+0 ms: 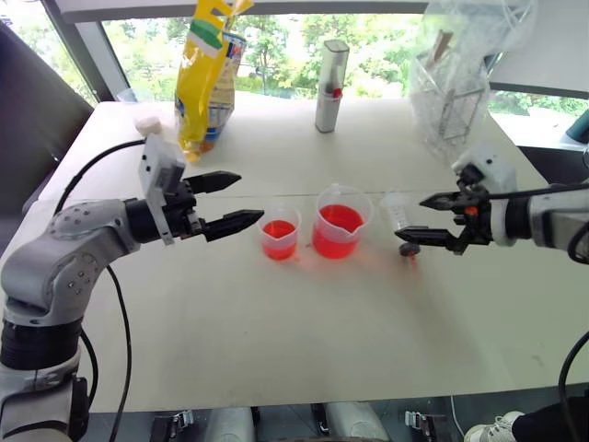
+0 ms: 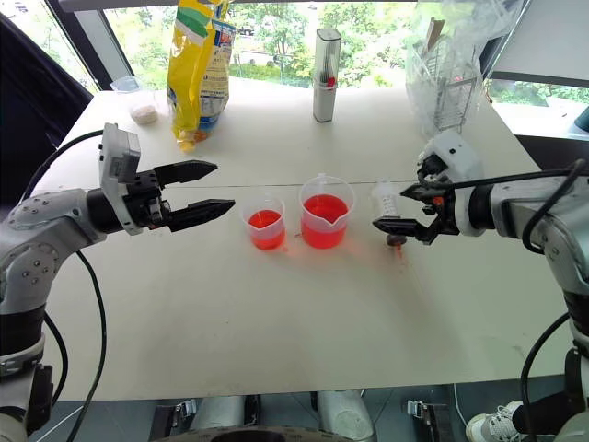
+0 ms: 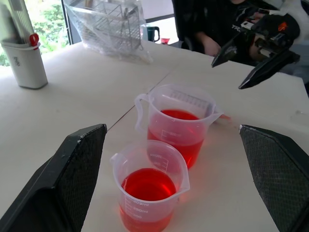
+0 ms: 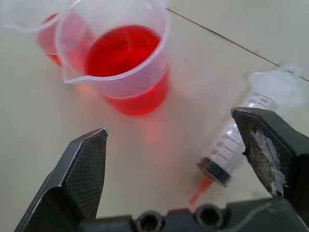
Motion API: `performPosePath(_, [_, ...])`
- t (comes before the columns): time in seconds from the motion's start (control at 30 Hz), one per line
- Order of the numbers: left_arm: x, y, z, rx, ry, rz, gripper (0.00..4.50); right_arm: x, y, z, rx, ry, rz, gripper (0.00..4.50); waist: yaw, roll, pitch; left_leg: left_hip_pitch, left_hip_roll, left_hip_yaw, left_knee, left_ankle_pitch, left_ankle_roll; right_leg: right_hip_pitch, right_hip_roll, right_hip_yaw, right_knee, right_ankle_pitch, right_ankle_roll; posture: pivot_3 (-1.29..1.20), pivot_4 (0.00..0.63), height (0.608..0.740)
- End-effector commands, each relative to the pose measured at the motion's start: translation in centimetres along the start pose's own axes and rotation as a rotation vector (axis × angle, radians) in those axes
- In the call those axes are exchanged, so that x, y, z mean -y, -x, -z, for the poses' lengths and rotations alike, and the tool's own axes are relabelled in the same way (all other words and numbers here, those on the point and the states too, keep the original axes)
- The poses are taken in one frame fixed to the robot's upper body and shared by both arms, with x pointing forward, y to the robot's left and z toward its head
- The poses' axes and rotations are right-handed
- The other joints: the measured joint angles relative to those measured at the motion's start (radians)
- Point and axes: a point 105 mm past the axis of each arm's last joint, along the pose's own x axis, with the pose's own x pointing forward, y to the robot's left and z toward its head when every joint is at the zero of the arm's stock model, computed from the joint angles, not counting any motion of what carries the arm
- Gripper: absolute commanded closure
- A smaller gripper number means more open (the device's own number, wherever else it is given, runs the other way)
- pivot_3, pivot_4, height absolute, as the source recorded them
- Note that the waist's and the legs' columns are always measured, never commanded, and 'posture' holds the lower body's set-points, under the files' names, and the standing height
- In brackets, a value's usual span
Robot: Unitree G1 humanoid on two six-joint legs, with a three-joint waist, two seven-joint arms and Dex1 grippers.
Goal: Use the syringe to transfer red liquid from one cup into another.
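Two clear beakers of red liquid stand mid-table: the smaller cup (image 1: pixel 279 238) on the left, the larger cup (image 1: pixel 341 230) right of it. The syringe (image 1: pixel 398 214) lies on the table to the right of the larger cup, its orange tip (image 4: pixel 200 188) towards me. My right gripper (image 1: pixel 410 218) hovers open just over the syringe, one finger (image 4: pixel 270 150) hiding part of the barrel and the jaws not closed on it. Left of the smaller cup my left gripper (image 1: pixel 250 197) is open and level, pointing at the cups with nothing between its fingers (image 3: pixel 72 179).
Along the far edge stand a yellow bag (image 1: pixel 207 74), a white holder with thin sticks and a red-handled thing in it and a wire rack in a plastic bag (image 1: pixel 451 92). A small cup of white stuff (image 2: pixel 143 110) sits far left. A person (image 3: pixel 217 29) sits beyond the right edge.
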Motion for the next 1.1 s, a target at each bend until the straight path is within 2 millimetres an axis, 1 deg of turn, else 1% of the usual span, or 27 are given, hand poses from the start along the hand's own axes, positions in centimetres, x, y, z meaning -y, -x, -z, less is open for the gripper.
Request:
performPosePath(0.03, [0.1, -0.1, -1.3, 0.025, -0.067, 0.002, 0.00, 1.6, -0.4, -0.5, -0.022, -0.031, 0.078, 0.02, 0.001, 0.000, 0.000, 0.000, 0.000, 0.000, 0.000, 0.000, 0.000, 0.000, 0.000, 0.000, 0.000, 0.000, 0.000, 0.00, 0.150, 0.740])
performPosePath(0.1, [0.1, -0.3, -1.3, 0.032, -0.069, 0.004, 0.00, 3.2, -1.9, -0.6, -0.059, -0.141, 0.133, 0.02, -0.002, 0.000, 0.000, 0.000, 0.000, 0.000, 0.000, 0.000, 0.000, 0.000, 0.000, 0.000, 0.000, 0.000, 0.000, 0.00, 0.150, 0.740])
performPosePath(0.17, [0.1, -0.5, -1.3, 0.035, -0.070, 0.004, 0.00, 3.9, -2.8, -0.6, -0.096, -0.212, 0.156, 0.02, -0.001, 0.000, 0.000, 0.001, 0.000, 0.001, 0.000, 0.000, 0.000, 0.000, 0.000, 0.001, 0.000, 0.000, 0.000, 0.00, 0.150, 0.740])
performPosePath(0.3, [0.3, -0.6, -1.3, 0.051, -0.070, -0.001, 0.00, 5.2, -5.6, -0.3, -0.197, -0.354, 0.223, 0.02, 0.001, 0.000, 0.000, -0.001, 0.000, 0.001, -0.001, 0.000, 0.000, -0.001, 0.000, 0.001, 0.000, 0.000, 0.000, 0.00, 0.150, 0.740])
performPosePath(0.43, [0.4, -0.7, -1.3, 0.062, -0.069, -0.013, 0.00, 5.4, -7.3, 0.3, -0.262, -0.353, 0.234, 0.02, 0.004, 0.000, 0.000, -0.003, 0.000, 0.001, 0.000, 0.000, 0.000, -0.003, 0.000, 0.001, 0.001, 0.000, 0.000, 0.00, 0.150, 0.740])
performPosePath(0.53, [0.5, -0.7, -1.3, 0.073, -0.069, -0.026, 0.00, 5.8, -8.7, 1.5, -0.327, -0.340, 0.263, 0.02, 0.007, 0.001, 0.000, -0.004, -0.001, 0.002, -0.001, 0.000, 0.000, -0.004, 0.000, 0.000, 0.001, 0.000, 0.000, 0.00, 0.150, 0.740])
performPosePath(0.6, [0.5, -0.7, -1.2, 0.079, -0.068, -0.036, 0.00, 6.1, -9.3, 2.0, -0.346, -0.340, 0.270, 0.02, 0.005, 0.001, 0.000, -0.004, -0.001, 0.002, -0.001, 0.000, 0.000, -0.004, 0.000, 0.001, 0.001, 0.000, 0.000, 0.00, 0.150, 0.740])
performPosePath(0.87, [0.7, -0.3, -1.0, 0.083, -0.069, -0.065, 0.00, 5.9, -11.0, 2.8, -0.381, -0.394, 0.250, 0.02, -0.003, 0.001, 0.000, -0.001, -0.001, 0.002, 0.001, 0.000, 0.000, -0.004, 0.001, 0.001, 0.006, 0.000, 0.000, 0.00, 0.150, 0.740])
performPosePath(0.97, [0.6, -0.2, -0.9, 0.083, -0.068, -0.070, 0.00, 5.8, -11.3, 2.9, -0.385, -0.410, 0.238, 0.81, -0.002, 0.001, -0.001, 0.000, -0.001, 0.002, 0.001, 0.000, 0.000, -0.004, 0.001, 0.001, 0.007, 0.000, 0.000, 0.00, 0.150, 0.740])
performPosePath(1.0, [0.6, -0.2, -0.9, 0.083, -0.069, -0.071, 0.00, 5.7, -11.4, 2.9, -0.385, -0.415, 0.234, 1.36, -0.002, 0.001, -0.001, 0.000, -0.001, 0.002, 0.001, 0.000, 0.000, -0.004, 0.001, 0.001, 0.007, 0.000, 0.000, 0.00, 0.150, 0.740])
performPosePath(1.03, [0.6, -0.2, -0.9, 0.083, -0.069, -0.071, 0.00, 5.7, -11.4, 2.9, -0.385, -0.422, 0.232, 1.79, -0.002, 0.001, -0.001, 0.000, -0.001, 0.001, 0.001, 0.000, 0.000, -0.004, 0.001, 0.001, 0.007, 0.000, 0.000, 0.00, 0.150, 0.740])
performPosePath(1.07, [0.6, -0.2, -0.9, 0.083, -0.068, -0.071, 0.00, 5.7, -11.5, 2.9, -0.384, -0.425, 0.232, 2.37, -0.002, 0.001, -0.001, 0.000, -0.001, 0.002, 0.001, 0.000, 0.000, -0.004, 0.001, 0.001, 0.007, 0.000, 0.000, 0.00, 0.150, 0.740])
performPosePath(1.1, [0.5, -0.3, -0.9, 0.083, -0.069, -0.070, 0.00, 5.7, -11.5, 2.9, -0.384, -0.429, 0.233, 2.83, -0.002, 0.001, -0.001, 0.000, -0.001, 0.002, 0.001, 0.000, 0.000, -0.004, 0.001, 0.001, 0.007, 0.000, 0.000, 0.00, 0.150, 0.740])
